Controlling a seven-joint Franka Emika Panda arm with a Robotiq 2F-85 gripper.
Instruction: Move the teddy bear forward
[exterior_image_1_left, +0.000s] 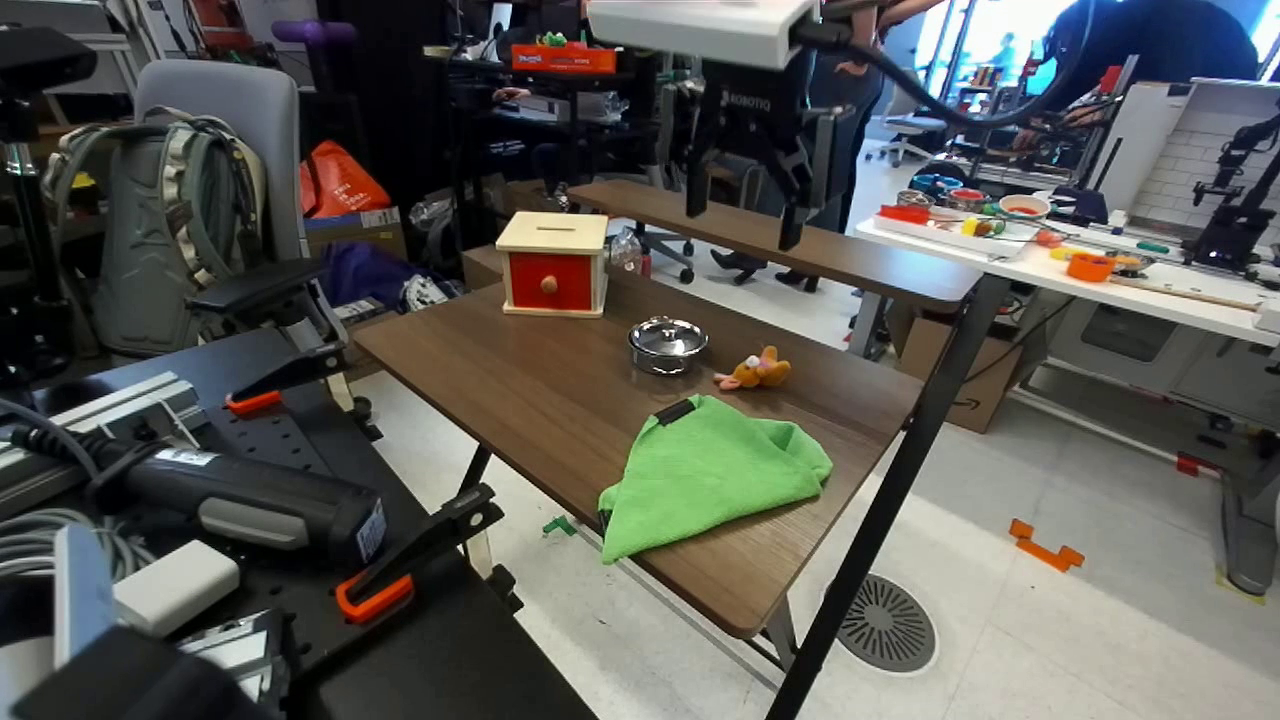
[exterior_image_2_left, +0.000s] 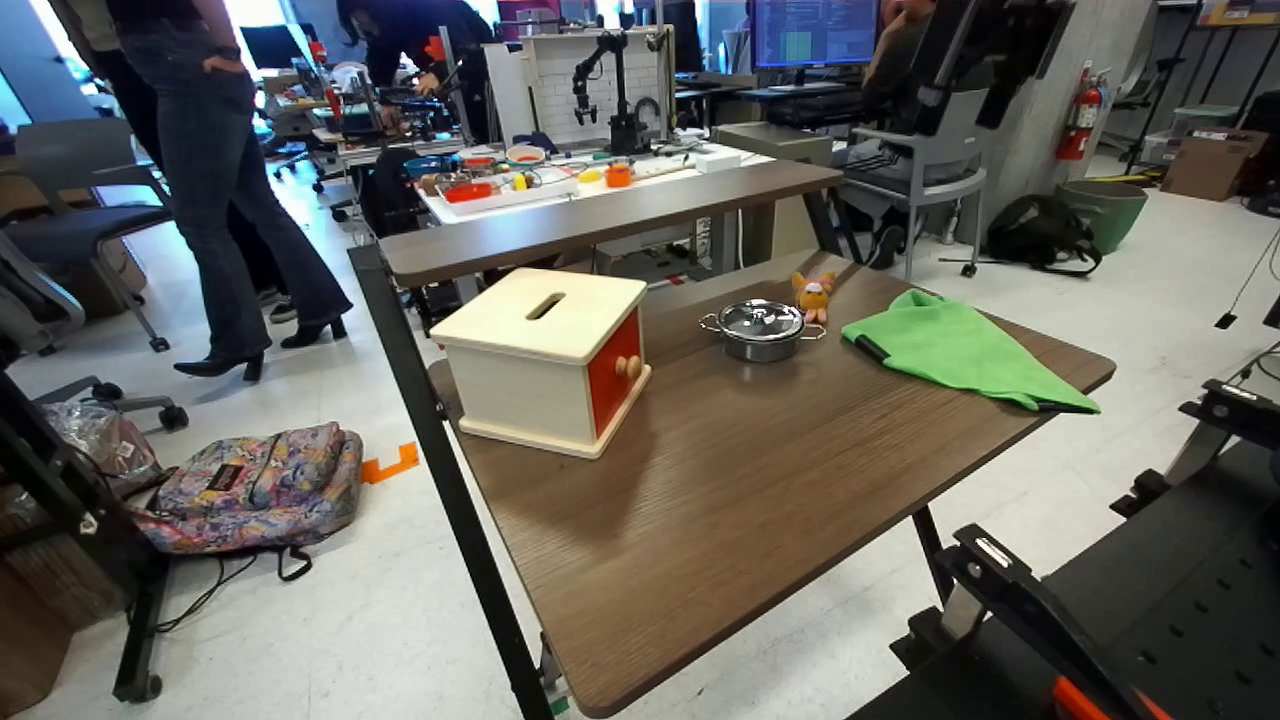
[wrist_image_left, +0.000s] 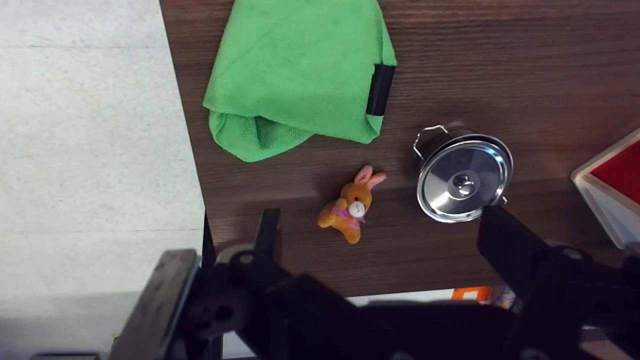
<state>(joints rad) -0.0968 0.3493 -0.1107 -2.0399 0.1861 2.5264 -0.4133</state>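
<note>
Brown tabletop (wrist_image_left: 500, 65) is filling much of wrist view; teddy bear (wrist_image_left: 350, 212) is resting nr frame ctr, lower than green cloth (wrist_image_left: 300, 65) & left of lidded pot (wrist_image_left: 462, 185). Gripper (exterior_image_1_left: 743, 212) is hanging upper ctr in an exterior view, jaws spread wide.

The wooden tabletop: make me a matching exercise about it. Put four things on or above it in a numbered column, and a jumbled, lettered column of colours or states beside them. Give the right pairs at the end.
Things
1. teddy bear
2. pot
3. cloth
4. end effector

Colours or states
A. open, holding nothing
B. orange-brown
C. green, with a corner past the edge of the table
D. shiny metal, covered with a lid

Right pairs: 1-B, 2-D, 3-C, 4-A
</note>
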